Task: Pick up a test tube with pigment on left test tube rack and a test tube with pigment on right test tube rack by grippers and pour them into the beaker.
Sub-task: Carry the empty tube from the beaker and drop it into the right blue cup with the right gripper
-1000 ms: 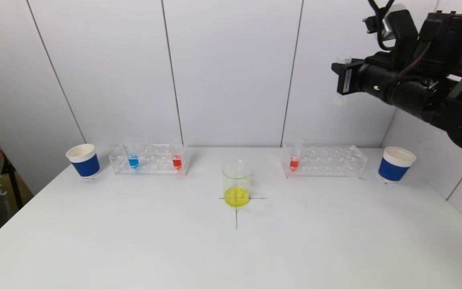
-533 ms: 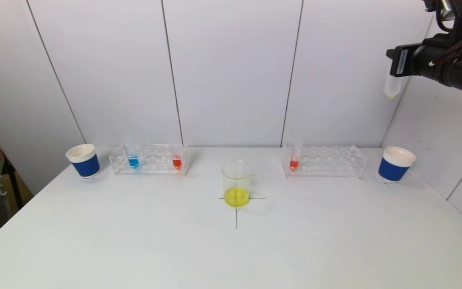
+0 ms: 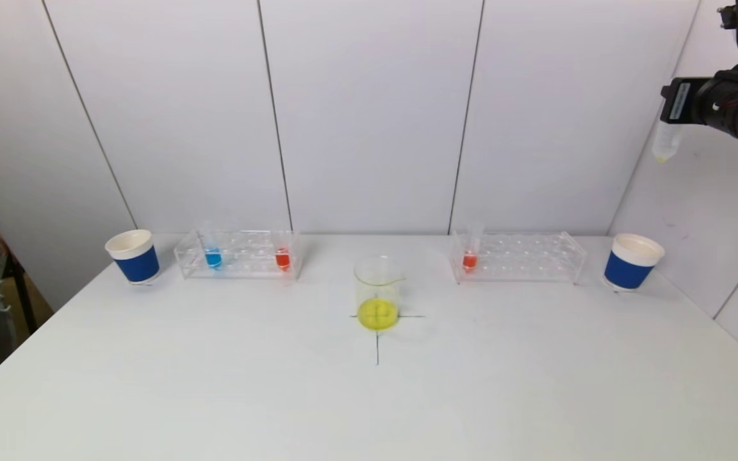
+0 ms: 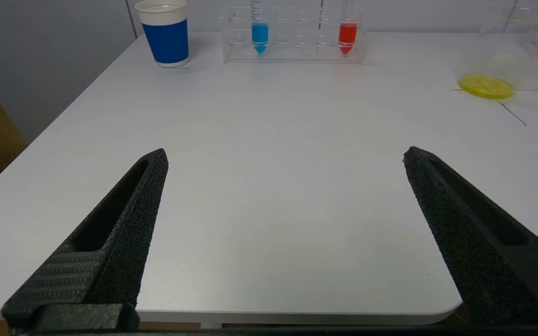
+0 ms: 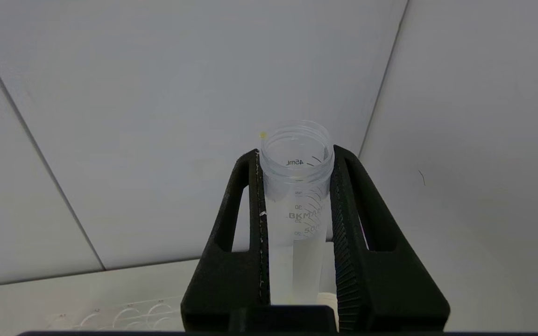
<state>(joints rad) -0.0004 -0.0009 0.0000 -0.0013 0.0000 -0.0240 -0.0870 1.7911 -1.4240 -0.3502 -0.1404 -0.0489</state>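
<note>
- Right gripper (image 5: 297, 154) is clamped on my nearly drained test tube (image 5: 296, 196), high at far right; head view shows a yellow tip.
- Left gripper (image 4: 285, 156), only wrist-visible, gapes wide over the near-left table (image 4: 269, 186).

right arm: raised high at the far right, forearm roughly level | right hand (image 5: 295, 154): fingers (image 5: 245, 196) clamped on both sides of a clear plastic graduated test tube (image 5: 295, 205), tube hanging upright | left hand (image 4: 285, 156): low over the near desk (image 4: 269, 186) edge, fingers spread wide, holding nothing
</note>
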